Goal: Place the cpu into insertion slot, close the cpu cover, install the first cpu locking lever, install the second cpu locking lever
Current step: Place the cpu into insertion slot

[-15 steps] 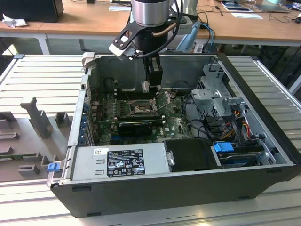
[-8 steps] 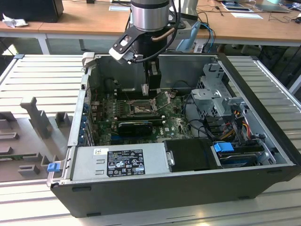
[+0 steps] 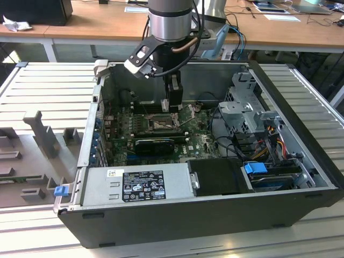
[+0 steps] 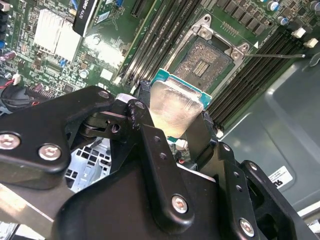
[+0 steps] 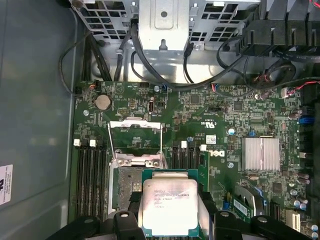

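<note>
My gripper reaches down into the open computer case and is shut on the cpu, a flat square chip with a silvery face and green edge. The black fingers pinch two opposite sides of the cpu. The chip hangs tilted just above the board, partly over the insertion slot, whose dull pin field shows uncovered beside it. In the second wrist view the insertion slot lies beyond the chip. The cpu cover is swung open away from the socket. A thin wire lever sticks out beside it.
Long black memory slots flank the socket. A black card lies across the board near it. A power supply fills the case front, and a drive cage with cables stands on the exterior view's right. A finned heatsink sits nearby.
</note>
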Robot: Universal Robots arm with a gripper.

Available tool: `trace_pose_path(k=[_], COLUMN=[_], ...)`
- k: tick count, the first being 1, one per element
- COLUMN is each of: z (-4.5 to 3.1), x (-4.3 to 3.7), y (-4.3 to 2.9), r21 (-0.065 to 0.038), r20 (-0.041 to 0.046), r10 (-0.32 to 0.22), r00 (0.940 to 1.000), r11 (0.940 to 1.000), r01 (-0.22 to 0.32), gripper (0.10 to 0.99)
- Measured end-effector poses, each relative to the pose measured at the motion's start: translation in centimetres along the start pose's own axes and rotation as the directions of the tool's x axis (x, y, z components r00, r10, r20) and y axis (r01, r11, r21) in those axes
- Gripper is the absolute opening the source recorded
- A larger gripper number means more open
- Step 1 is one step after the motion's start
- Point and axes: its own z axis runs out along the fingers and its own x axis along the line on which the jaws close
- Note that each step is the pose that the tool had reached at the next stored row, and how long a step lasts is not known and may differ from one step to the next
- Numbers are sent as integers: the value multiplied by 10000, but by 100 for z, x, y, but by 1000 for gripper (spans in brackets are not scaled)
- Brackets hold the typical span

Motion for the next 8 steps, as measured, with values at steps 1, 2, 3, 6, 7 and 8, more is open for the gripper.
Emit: trace_pose_path(k=[1, 2, 3, 6, 7, 8], z=[14, 28, 46, 89, 109, 125], x=[0, 0, -1, -1, -1, -2], y=[-4, -8, -11, -17, -19, -21], r21=[0, 0, 0, 0, 0, -1], r20=[0, 0, 0, 0, -1, 0], r10=[0, -1, -1, -1, -1, -1], r00=[10000, 10000, 10000, 10000, 10000, 10000], r11=[10000, 10000, 10000, 10000, 10000, 10000], r01=[0, 1, 1, 1, 1, 1], gripper=[529, 529, 529, 529, 529, 529])
